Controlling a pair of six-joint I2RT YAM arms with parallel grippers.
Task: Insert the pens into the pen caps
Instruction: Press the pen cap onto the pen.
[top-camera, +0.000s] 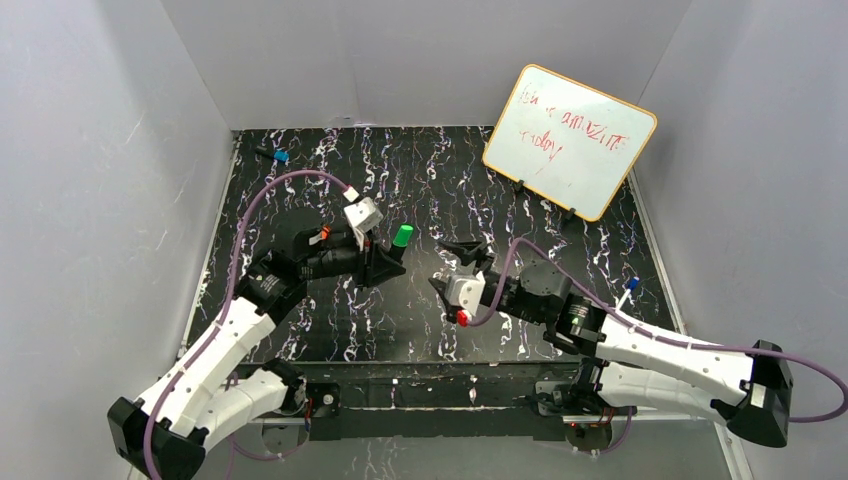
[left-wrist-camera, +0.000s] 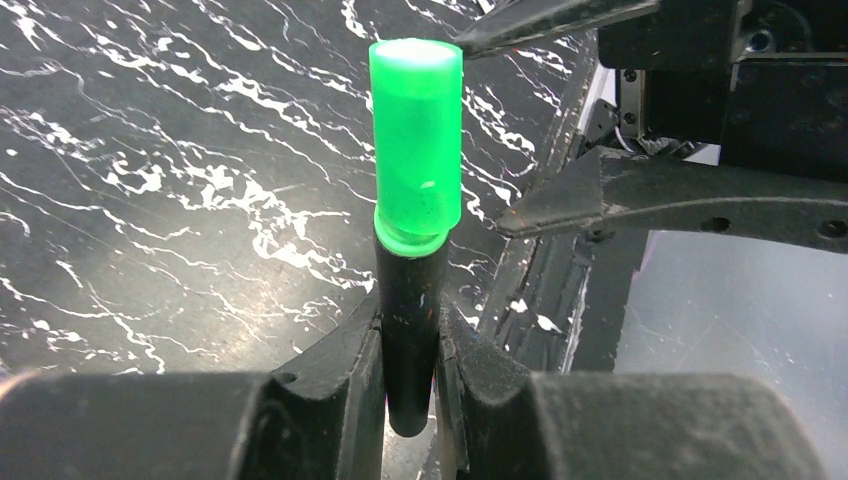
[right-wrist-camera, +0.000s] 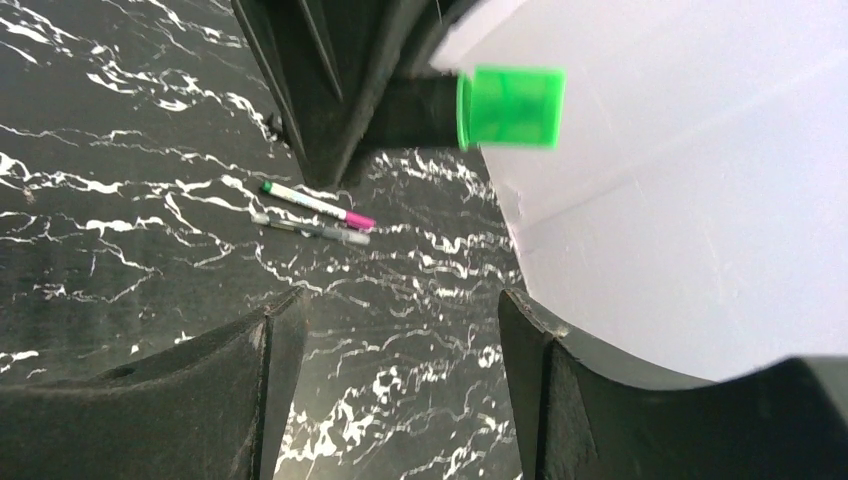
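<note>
A white rectangular whiteboard with a yellow frame (top-camera: 570, 140) and red scribbles leaned on small black stands. In front of it spread a black, white-veined marble-patterned tabletop (top-camera: 300, 170); behind it rose plain grey walls (top-camera: 420, 60).

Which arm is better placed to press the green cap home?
Right, likely: the right gripper is open, empty, facing the green cap; the left gripper is shut on the marker.
</note>
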